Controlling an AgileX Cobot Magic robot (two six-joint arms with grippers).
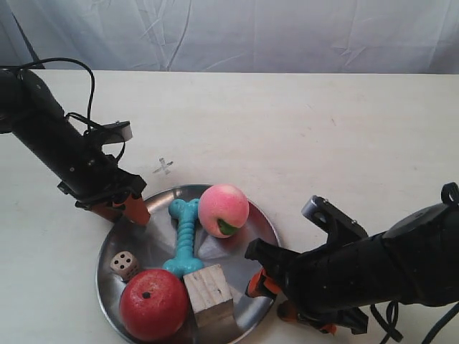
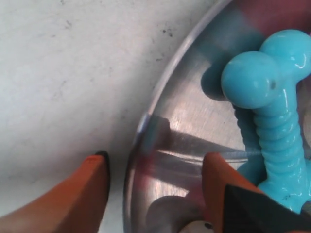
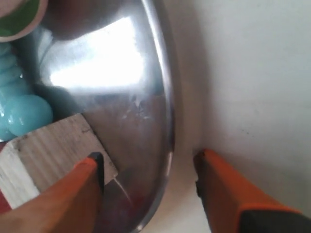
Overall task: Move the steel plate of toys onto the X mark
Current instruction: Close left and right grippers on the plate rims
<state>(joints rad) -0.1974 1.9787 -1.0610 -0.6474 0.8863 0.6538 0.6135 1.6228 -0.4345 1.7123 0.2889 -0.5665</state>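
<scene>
One steel plate (image 1: pixel 154 245), one red apple (image 1: pixel 153 304), one pink peach (image 1: pixel 223 209), one teal bone (image 1: pixel 184 236), one wooden cube (image 1: pixel 209 294), one die (image 1: pixel 125 264), one X mark (image 1: pixel 163 167).

A: On your silver steel plate (image 1: pixel 153 231) you have a red apple (image 1: pixel 153 304), a pink peach (image 1: pixel 223 209) and a teal ridged bone (image 1: pixel 183 236).
B: You also have a pale grained cube (image 1: pixel 209 294) and a beige, dark-dotted die (image 1: pixel 125 264).

Two matte black robot arms, the left arm (image 1: pixel 54 140) and the right arm (image 1: pixel 387 269), each end in orange wedge-shaped jaws tipped with black pads; a thin black cable (image 1: pixel 92 82) loops over the left arm, which carries a small grey box (image 1: pixel 117 130), while a grey knob (image 1: pixel 313 208) caps the right
</scene>
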